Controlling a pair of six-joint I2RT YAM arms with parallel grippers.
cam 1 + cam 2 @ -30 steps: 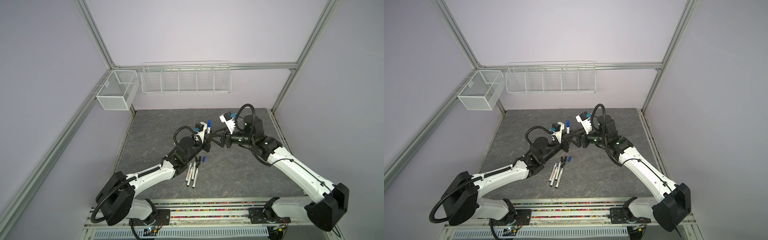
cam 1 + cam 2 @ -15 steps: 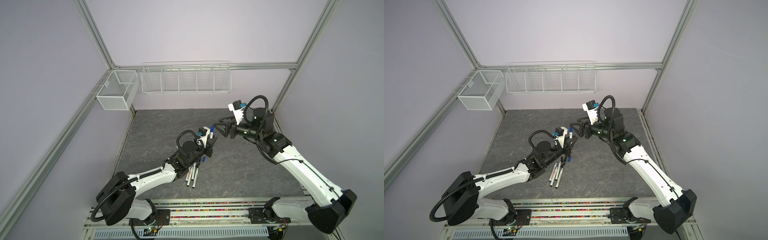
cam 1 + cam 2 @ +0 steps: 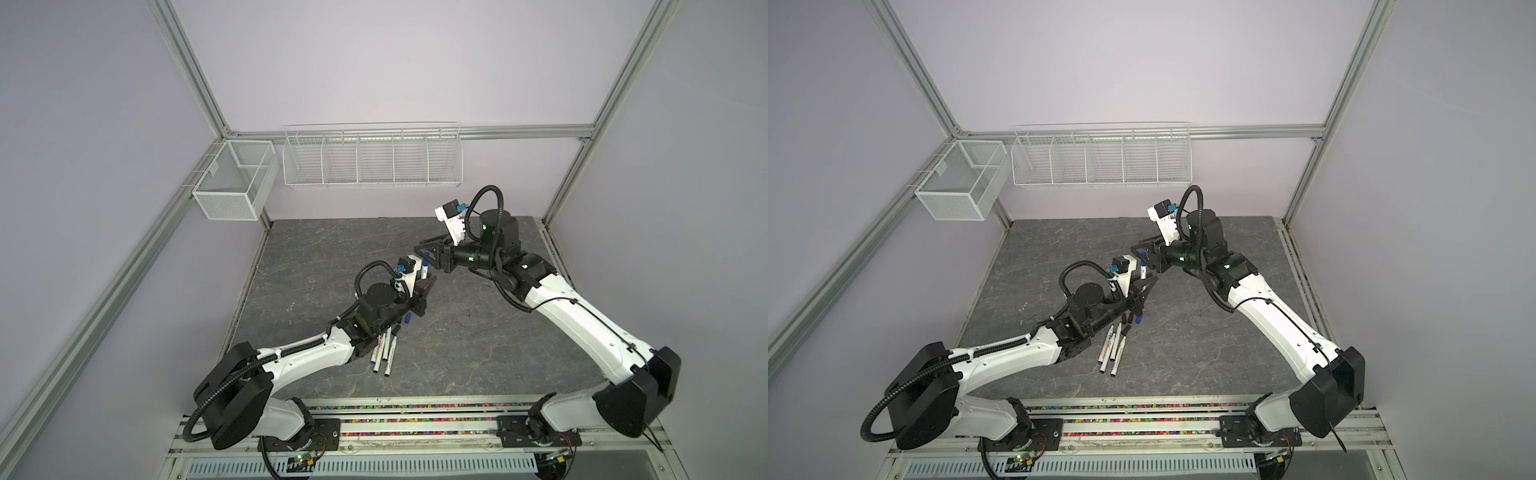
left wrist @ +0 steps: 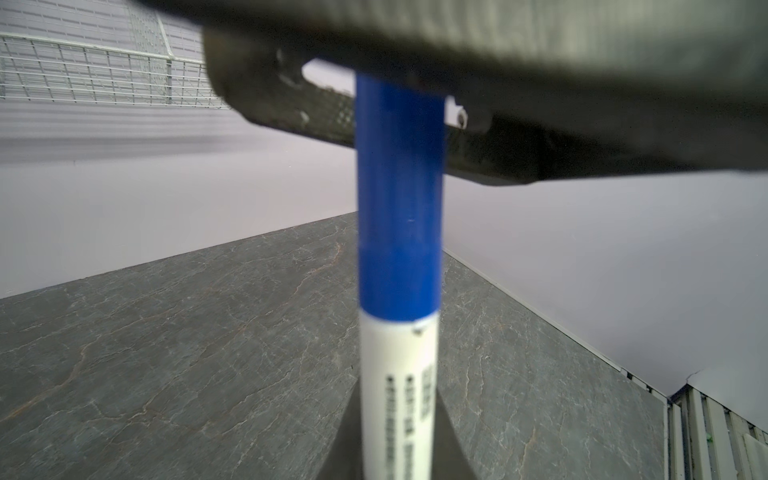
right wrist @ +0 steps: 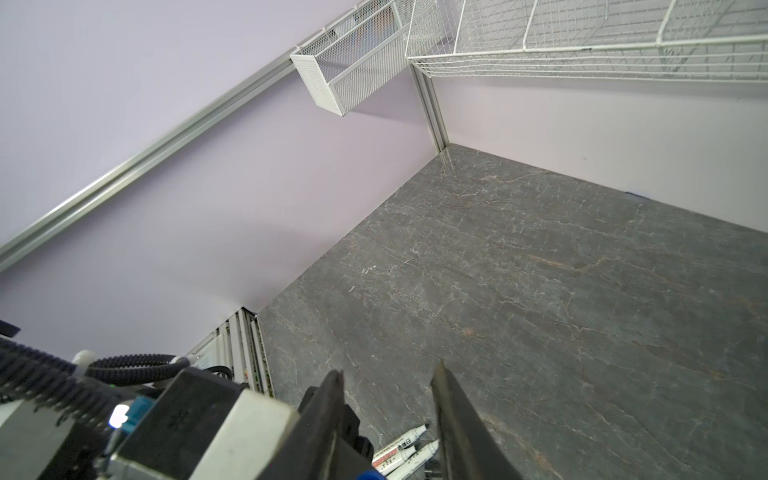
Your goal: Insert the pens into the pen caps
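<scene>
One pen (image 4: 397, 386) already wears its blue cap (image 4: 399, 208), held upright over the bench (image 3: 332, 257) in the clamped left tool (image 3: 426, 286); the right tool (image 5: 390, 370) is narrowly parted, empty; the other pens (image 3: 1111, 351) lie uncapped beside loose caps (image 3: 1128, 326), so most remains.

White arms (image 3: 316, 357), probably ribbed black cables (image 3: 490, 187)

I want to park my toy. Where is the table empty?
Bare: the back strip of the table under the wire basket, and the front right patch between the right arm and the rail. Crowded: the middle, where pens and caps lie by the left gripper holding a blue-capped pen.
</scene>
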